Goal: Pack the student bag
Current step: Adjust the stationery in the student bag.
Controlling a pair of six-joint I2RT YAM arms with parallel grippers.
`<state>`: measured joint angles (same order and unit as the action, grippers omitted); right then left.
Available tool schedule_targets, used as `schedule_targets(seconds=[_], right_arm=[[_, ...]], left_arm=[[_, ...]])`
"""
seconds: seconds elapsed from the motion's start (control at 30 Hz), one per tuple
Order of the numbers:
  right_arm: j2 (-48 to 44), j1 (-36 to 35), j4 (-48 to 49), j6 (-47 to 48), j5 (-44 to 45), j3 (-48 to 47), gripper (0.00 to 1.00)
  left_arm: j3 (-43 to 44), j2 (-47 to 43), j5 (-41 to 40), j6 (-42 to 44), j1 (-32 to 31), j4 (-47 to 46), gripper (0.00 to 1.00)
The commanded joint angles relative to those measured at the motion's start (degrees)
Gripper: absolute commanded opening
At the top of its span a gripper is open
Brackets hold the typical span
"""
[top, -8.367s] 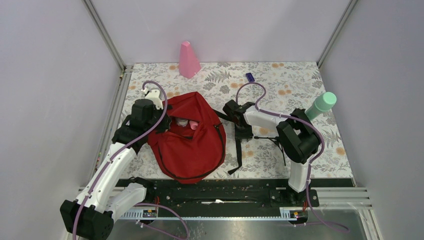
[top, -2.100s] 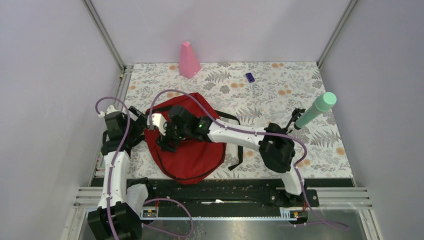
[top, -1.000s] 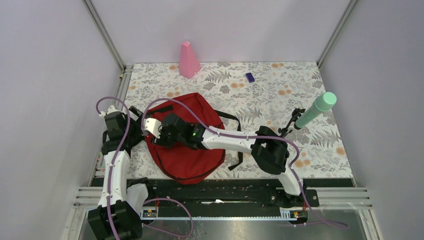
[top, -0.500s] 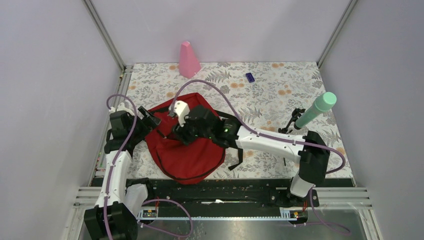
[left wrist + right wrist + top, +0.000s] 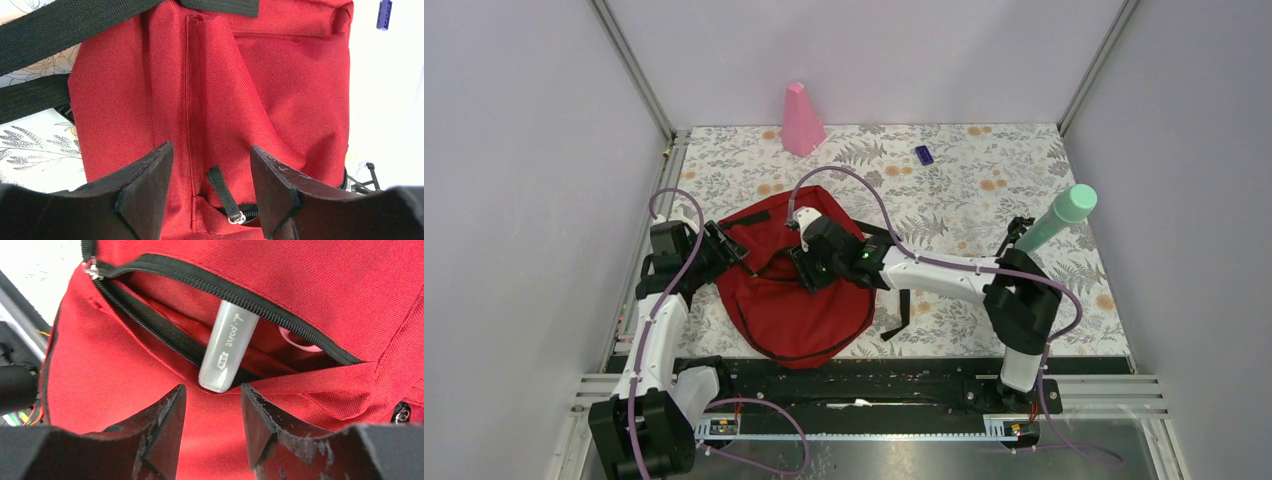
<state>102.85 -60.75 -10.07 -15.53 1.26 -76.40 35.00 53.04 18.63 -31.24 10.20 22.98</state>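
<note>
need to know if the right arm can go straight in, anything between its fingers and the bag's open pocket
Only a translucent tube, poking out of the opened student bag directly ahead of the right fingers; nothing else visible.

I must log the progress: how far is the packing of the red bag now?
Done: a clear tube and something pink are in the open pocket of the student bag. In hand: the open right gripper hovers at the tube, which sticks out; the open left gripper straddles a zipper pull. Left: the zipper is unclosed, and a pink cone and green cylinder are outside the bag.
</note>
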Motion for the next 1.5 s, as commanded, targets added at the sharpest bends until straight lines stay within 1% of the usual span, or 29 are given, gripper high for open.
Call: schedule_targets(seconds=[0.0, 0.13, 0.63, 0.8, 1.03, 1.07, 1.13, 1.17, 1.23, 1.27, 1.37, 1.47], right_arm=[[2.43, -0.24, 1.65, -2.29, 5.29, -3.39, 0.52], [3.31, -0.27, 3.02, -1.96, 6.27, -3.32, 0.54], [4.74, -0.24, 7.18, -2.45, 6.29, -4.99, 0.53], [7.35, -0.24, 6.45, -3.17, 6.13, -7.1, 0.53], [7.1, -0.38, 6.19, -3.81, 7.15, -5.81, 0.53], [7.19, -0.34, 5.93, -3.77, 6.91, -5.78, 0.52], [7.15, -0.38, 5.32, -3.76, 6.54, -5.86, 0.46], [6.96, -0.34, 5.08, -3.54, 6.53, -5.78, 0.4], [6.31, -0.33, 4.25, -2.43, 6.77, -5.81, 0.27], [5.94, -0.33, 3.78, -1.76, 6.63, -5.96, 0.23], [5.18, -0.33, 1.4, 1.16, 4.21, -7.25, 0.17], [5.48, -0.34, -2.79, 2.67, 2.23, -9.38, 0.14]], left_arm=[[1.71, 0.65, 2.33, 1.51, -0.09, -0.75, 0.58], [2.11, 1.16, 2.38, 1.8, -0.09, -0.9, 0.54], [2.72, 3.73, 4.07, 2.33, -0.08, -1.53, 0.37], [2.77, 4.17, 5.86, 2.72, -0.06, -2.07, 0.32], [3.42, 4.04, 8.69, 4.26, -0.08, -2.5, 0.29], [3.53, 4.23, 9.07, 4.5, -0.09, -2.5, 0.28], [3.73, 4.84, 10.26, 4.98, -0.09, -2.36, 0.26], [3.96, 5.46, 11.14, 5.35, -0.09, -2.21, 0.24], [4.46, 6.48, 12.8, 5.74, -0.06, -1.9, 0.17], [4.54, 6.81, 13.1, 5.75, -0.08, -1.89, 0.15], [4.68, 7.03, 13.48, 5.67, -0.09, -2.04, 0.05], [4.31, 6.29, 13.64, 5.58, -0.09, -2.23, 0.0]])
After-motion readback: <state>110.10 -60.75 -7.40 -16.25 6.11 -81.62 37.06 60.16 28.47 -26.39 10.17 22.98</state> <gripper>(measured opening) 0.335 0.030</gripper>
